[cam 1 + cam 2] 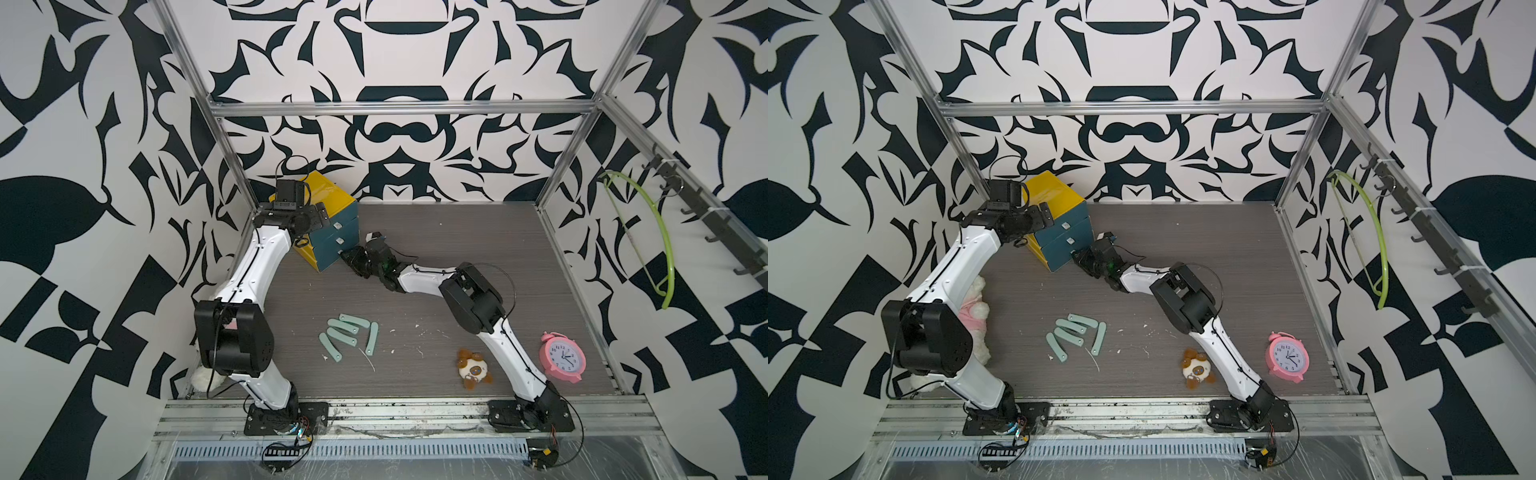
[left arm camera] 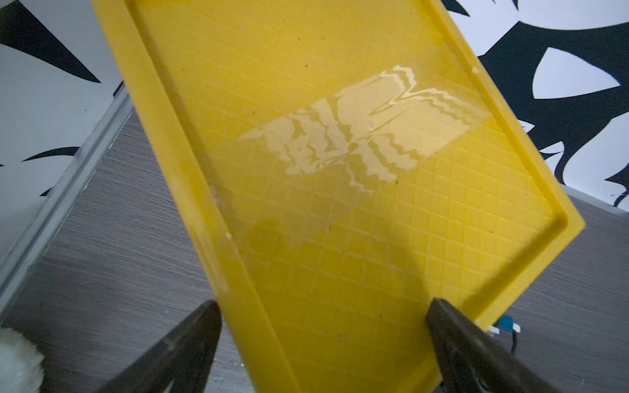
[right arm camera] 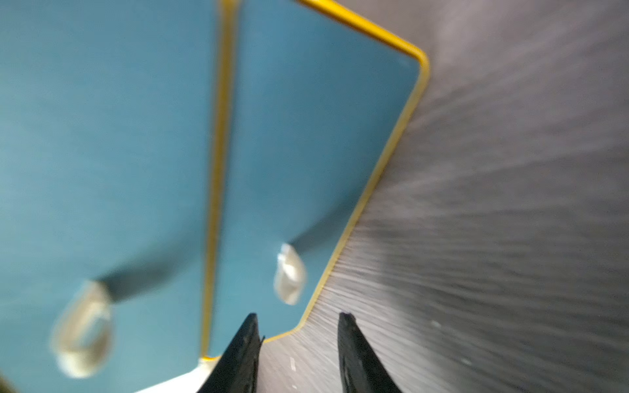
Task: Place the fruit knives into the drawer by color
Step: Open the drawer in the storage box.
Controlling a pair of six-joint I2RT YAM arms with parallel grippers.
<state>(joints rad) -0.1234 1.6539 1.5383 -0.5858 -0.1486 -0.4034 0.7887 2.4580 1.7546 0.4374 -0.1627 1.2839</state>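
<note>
Several mint-teal fruit knives [image 1: 349, 336] [image 1: 1077, 334] lie loose in a cluster on the grey table's front middle. The drawer cabinet [image 1: 332, 199] [image 1: 1054, 191] stands at the back left, yellow with teal fronts that are all closed. My left gripper [image 2: 323, 304] [image 1: 322, 216] is wide open over the cabinet's yellow top [image 2: 340, 204], holding nothing. My right gripper [image 3: 299, 316] [image 1: 347, 257] is low on the table at the bottom drawer front [image 3: 306, 153]. Its jaws are partly apart and empty. The pale knob [image 3: 289, 274] sits just ahead of its fingertips.
A pink alarm clock [image 1: 562, 357] and a small brown-white plush [image 1: 473, 368] sit at the front right beside the right arm. A white-pink plush [image 1: 973, 316] lies behind the left arm. A green hanger [image 1: 656, 241] hangs from the hook rail on the right wall.
</note>
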